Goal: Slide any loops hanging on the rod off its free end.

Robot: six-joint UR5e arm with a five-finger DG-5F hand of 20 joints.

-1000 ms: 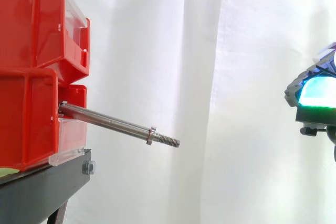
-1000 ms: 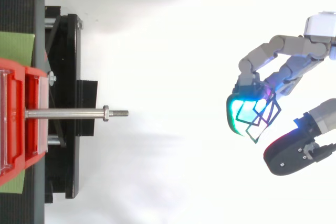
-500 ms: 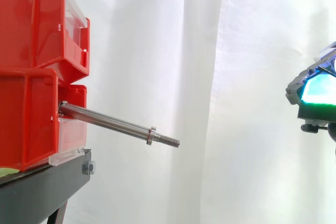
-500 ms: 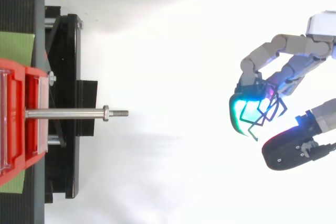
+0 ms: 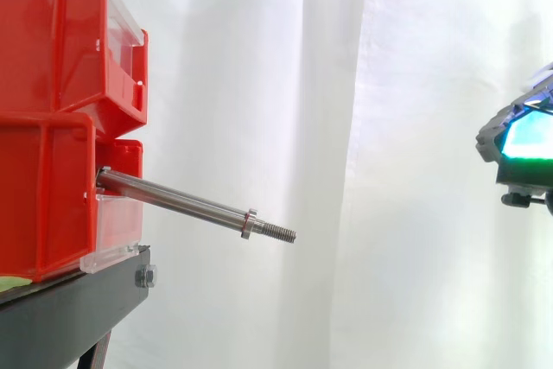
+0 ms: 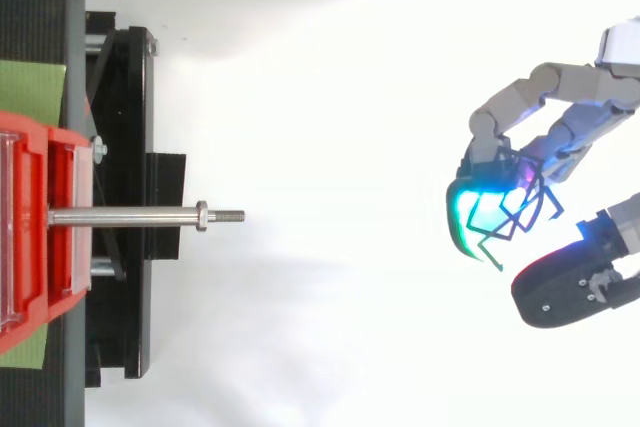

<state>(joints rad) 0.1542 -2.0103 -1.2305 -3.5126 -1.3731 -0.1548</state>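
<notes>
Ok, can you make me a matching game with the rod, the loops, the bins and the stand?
Things:
1. rod
2. loops
3. bins
4. stand

States:
A. red, stacked
B. black, under the bins
C. no loops on it, sticking out of a bin
D. pinched in the hand

Pairs: 1-C, 2-D, 3-A, 4-B
</notes>
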